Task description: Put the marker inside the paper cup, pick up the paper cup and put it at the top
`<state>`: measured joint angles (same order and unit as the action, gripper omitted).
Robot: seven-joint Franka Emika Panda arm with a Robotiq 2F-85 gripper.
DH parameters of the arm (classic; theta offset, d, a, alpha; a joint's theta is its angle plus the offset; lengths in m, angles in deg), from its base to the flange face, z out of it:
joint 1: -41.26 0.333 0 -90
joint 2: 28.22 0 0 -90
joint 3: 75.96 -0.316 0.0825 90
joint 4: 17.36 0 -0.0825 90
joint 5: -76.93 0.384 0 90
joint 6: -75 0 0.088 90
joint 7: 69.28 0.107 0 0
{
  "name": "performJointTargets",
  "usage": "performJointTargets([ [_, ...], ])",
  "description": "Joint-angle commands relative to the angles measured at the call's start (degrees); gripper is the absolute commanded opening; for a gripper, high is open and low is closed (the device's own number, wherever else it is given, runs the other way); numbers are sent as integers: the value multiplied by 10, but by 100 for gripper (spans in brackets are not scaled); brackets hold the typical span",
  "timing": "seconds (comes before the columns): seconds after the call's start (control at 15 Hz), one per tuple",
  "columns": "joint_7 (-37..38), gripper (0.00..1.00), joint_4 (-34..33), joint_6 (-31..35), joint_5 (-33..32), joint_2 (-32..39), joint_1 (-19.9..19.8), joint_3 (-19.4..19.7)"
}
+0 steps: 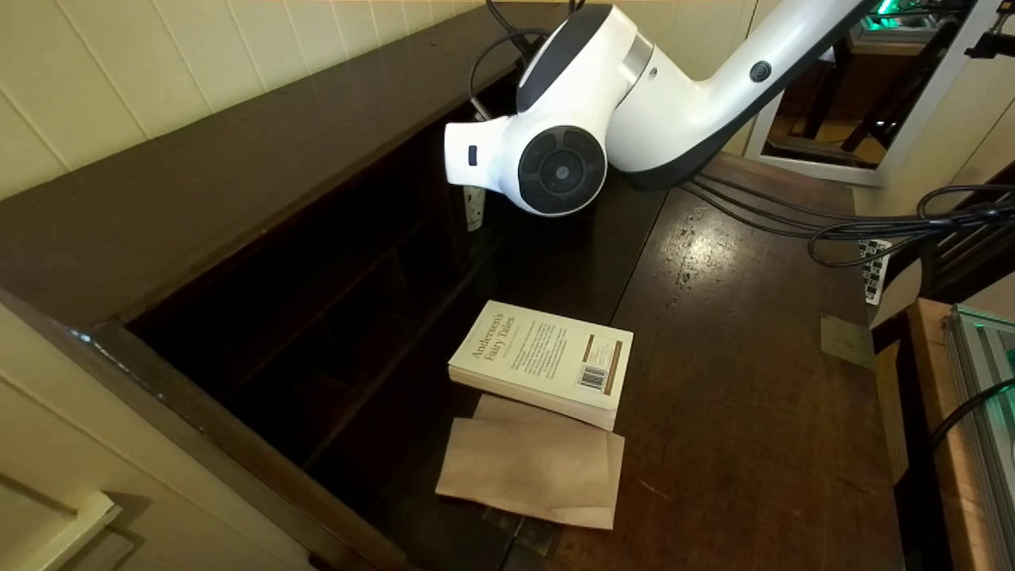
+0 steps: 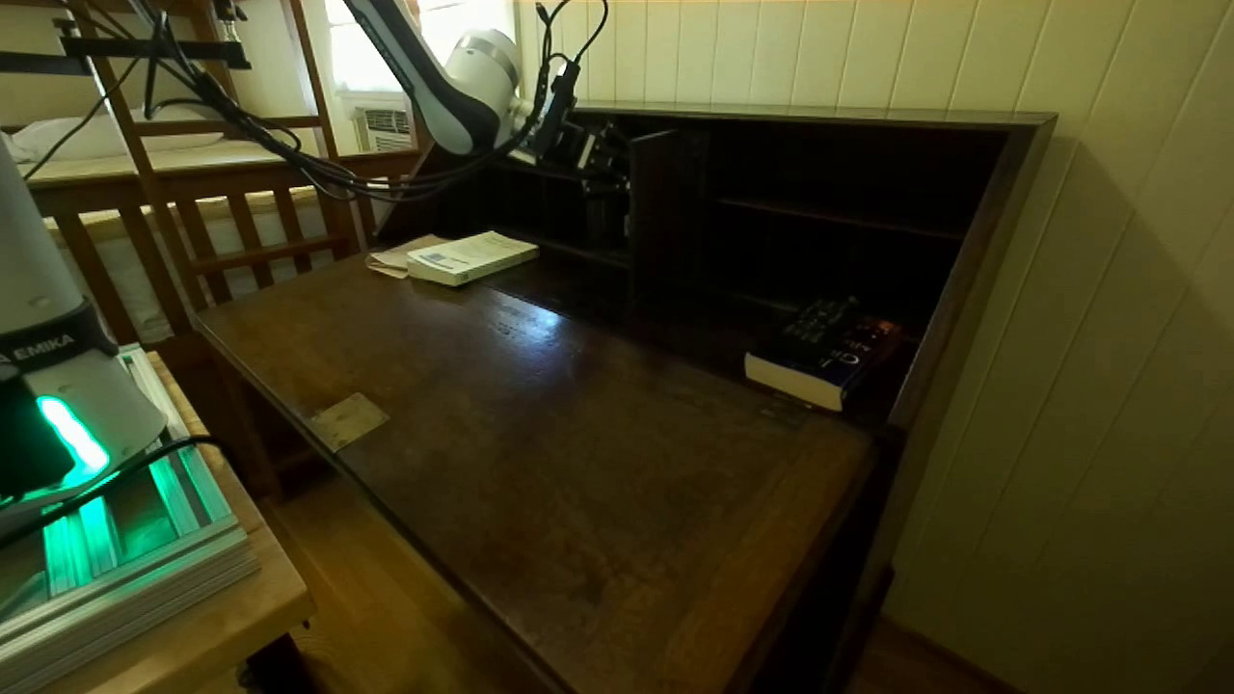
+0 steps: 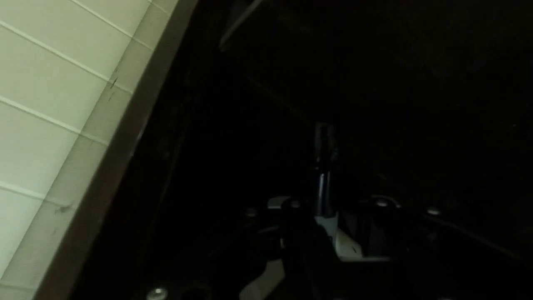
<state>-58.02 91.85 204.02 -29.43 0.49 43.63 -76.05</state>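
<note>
The arm (image 1: 682,119) extends over the desk (image 1: 753,412) to the shelf unit (image 2: 969,270). Its wrist (image 1: 559,170) is positioned at the front of the unit, near the edge of the top (image 1: 317,131). In an exterior view, the jaws are located beside a vertical panel (image 2: 660,212), below the level of the top.

The jaws are partly closed, with the cup (image 1: 474,208) between them. The wrist view is very dark, but the cup appears to be clamped. In an exterior view, the lower part of the cup shows directly beneath the wrist, nearly upright, against the dark interior of the shelf unit; the wrist covers the upper part. The marker (image 3: 324,191) is seated in the cup, its dark barrel projecting from between the jaws.

The white book (image 1: 547,357) lies flat on the desk, back cover up, and is visible in both exterior views. Brown paper (image 1: 527,468) lies just beside it. A dark book (image 2: 819,352) lies flat at the opposite end of the shelf unit, pale page edges visible. A plate (image 2: 349,421) is located near the outer edge of the desk. Cables (image 2: 318,164) hang beside the arm.
</note>
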Motion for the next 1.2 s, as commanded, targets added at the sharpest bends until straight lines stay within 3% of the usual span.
performJointTargets([
  [0.0, 13, 6, -18, 24, -32, 16, -15, -9],
  [1.13, 20, 6, -59, 64, -62, 40, -23, -9],
])
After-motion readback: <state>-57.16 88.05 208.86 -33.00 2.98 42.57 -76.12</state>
